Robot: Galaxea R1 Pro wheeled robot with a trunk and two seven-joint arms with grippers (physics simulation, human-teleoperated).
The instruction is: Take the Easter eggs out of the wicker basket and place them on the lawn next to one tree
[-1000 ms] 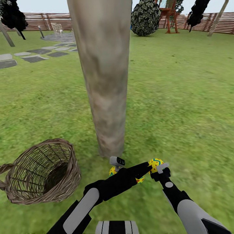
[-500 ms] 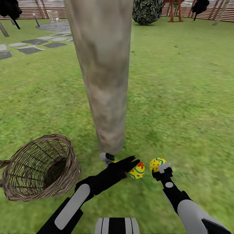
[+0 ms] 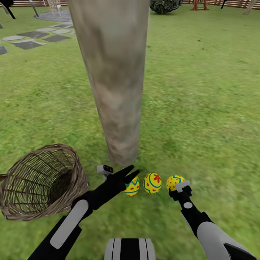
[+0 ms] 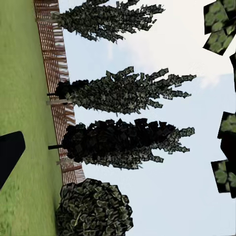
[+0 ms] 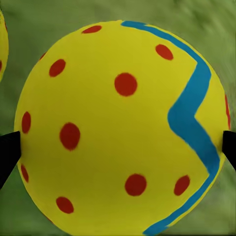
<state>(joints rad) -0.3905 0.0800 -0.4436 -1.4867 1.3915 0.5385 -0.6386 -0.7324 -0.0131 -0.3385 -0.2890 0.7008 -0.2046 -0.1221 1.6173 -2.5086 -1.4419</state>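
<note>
Three yellow Easter eggs lie in a row on the lawn (image 3: 202, 108) just in front of the foot of the thick pale tree (image 3: 115, 90). The left egg (image 3: 132, 187) sits under the tips of my left gripper (image 3: 130, 173), whose black fingers are spread open with nothing between them. The middle egg (image 3: 152, 183) shows a red flower mark. My right gripper (image 3: 177, 187) is shut on the right egg (image 5: 118, 128), with a fingertip (image 5: 9, 152) against each side of it. The wicker basket (image 3: 21, 202) stands upright on the grass to the left, with no egg in it.
Grey stepping stones (image 3: 29, 43) lie at the far left. A dark bush (image 3: 165, 5) and a slatted fence (image 4: 54, 54) stand at the far edge of the grass. Open grass stretches to the right of the trunk.
The head camera has tilted down. My left arm has drawn back to the left, uncovering two eggs resting on the grass. The right gripper and its egg have stayed put.
</note>
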